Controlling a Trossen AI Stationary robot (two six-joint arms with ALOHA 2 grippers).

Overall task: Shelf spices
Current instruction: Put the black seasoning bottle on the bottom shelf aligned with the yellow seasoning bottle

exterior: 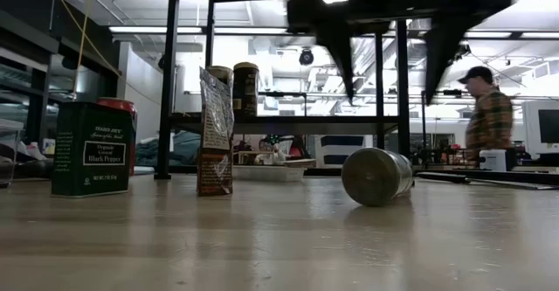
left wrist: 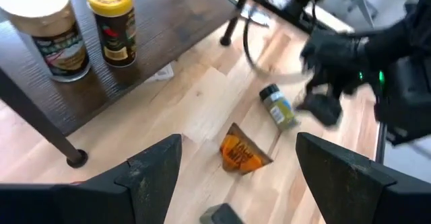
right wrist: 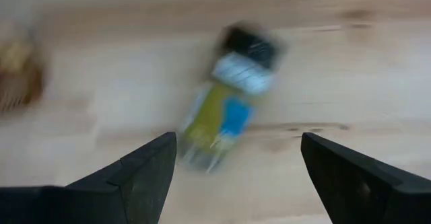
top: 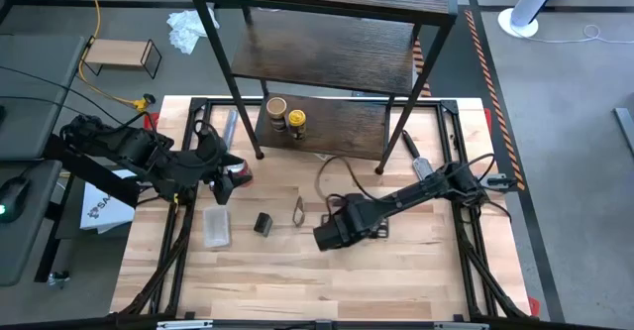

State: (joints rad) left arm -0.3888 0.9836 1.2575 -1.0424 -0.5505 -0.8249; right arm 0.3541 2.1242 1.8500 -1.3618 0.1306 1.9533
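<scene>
Two spices, a tan-lidded jar (left wrist: 44, 29) and a yellow-lidded jar (left wrist: 113, 22), stand upright on the shelf's lowest dark board (top: 337, 122). A dark greenish jar (right wrist: 229, 96) with a black lid lies on its side on the table. My right gripper (right wrist: 236, 177) hangs open above it, fingers pointing down, clear of it. A small dark pepper box (exterior: 92, 148) stands on the table beside an upright orange-brown packet (exterior: 215, 134). My left gripper (left wrist: 236, 183) is open and holds nothing, raised near the table's left edge (top: 220, 176).
A red can (top: 241, 171) stands by the left gripper, and a flat clear plastic piece (top: 216, 226) lies near the box. The shelf's thin black legs (top: 260, 154) stand on the table's far half. A person (exterior: 487, 107) is in the room beyond the table.
</scene>
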